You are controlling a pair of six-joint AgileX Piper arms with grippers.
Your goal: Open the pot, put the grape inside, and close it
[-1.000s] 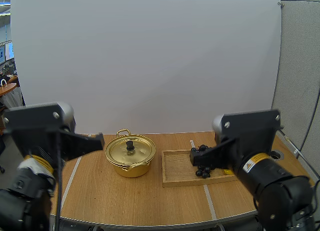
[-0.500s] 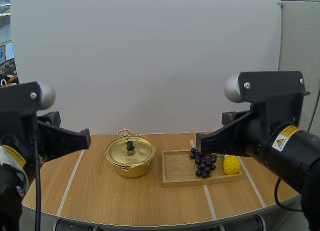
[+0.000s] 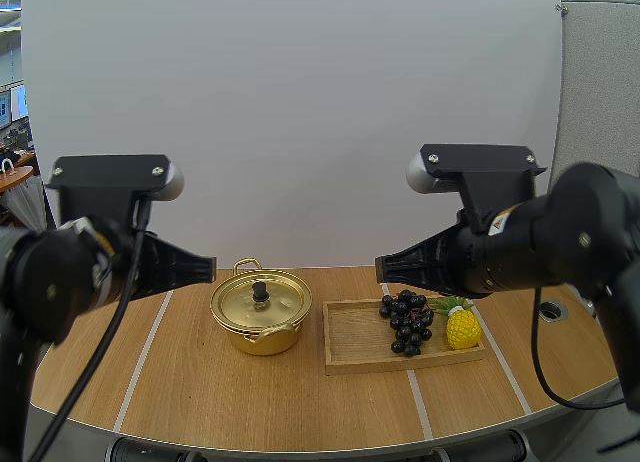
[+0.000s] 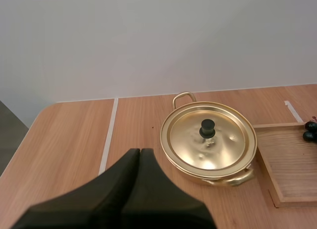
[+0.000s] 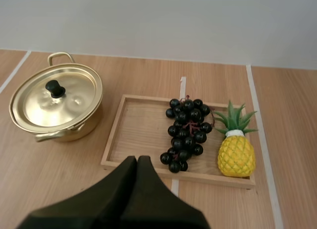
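The left hand (image 4: 140, 151) and right hand (image 5: 137, 159) are both pressed together, empty. The grape bunch (image 3: 405, 322) lies 12-to-6, stem toward 12, at three o'clock from the lidded pot (image 3: 261, 307).

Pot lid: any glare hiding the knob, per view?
Left wrist view: pale sheen patches on the lid beside the knob, knob plainly dark against gold. Right wrist view: soft highlights near the knob, nothing washed out. High view: lid evenly lit, soft shadow at the pot base.
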